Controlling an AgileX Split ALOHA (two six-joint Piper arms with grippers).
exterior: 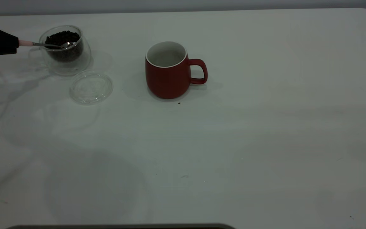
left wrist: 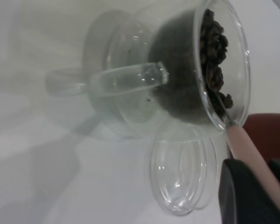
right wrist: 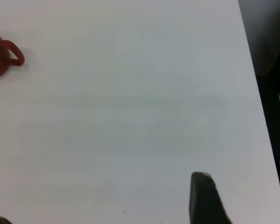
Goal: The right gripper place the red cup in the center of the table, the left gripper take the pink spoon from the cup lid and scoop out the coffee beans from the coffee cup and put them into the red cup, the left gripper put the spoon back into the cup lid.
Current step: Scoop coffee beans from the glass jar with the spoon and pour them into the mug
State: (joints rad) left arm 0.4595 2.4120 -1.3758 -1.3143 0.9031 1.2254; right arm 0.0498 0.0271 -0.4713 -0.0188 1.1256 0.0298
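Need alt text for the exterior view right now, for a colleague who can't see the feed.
The left end effector, at the table's left edge, holds the pink spoon with its bowl over the coffee beans in the coffee cup. The cup lid lies bare beside it. The red cup stands mid-table, seemingly empty.

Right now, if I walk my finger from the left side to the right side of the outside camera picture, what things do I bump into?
left gripper → pink spoon → coffee cup with coffee beans → cup lid → red cup
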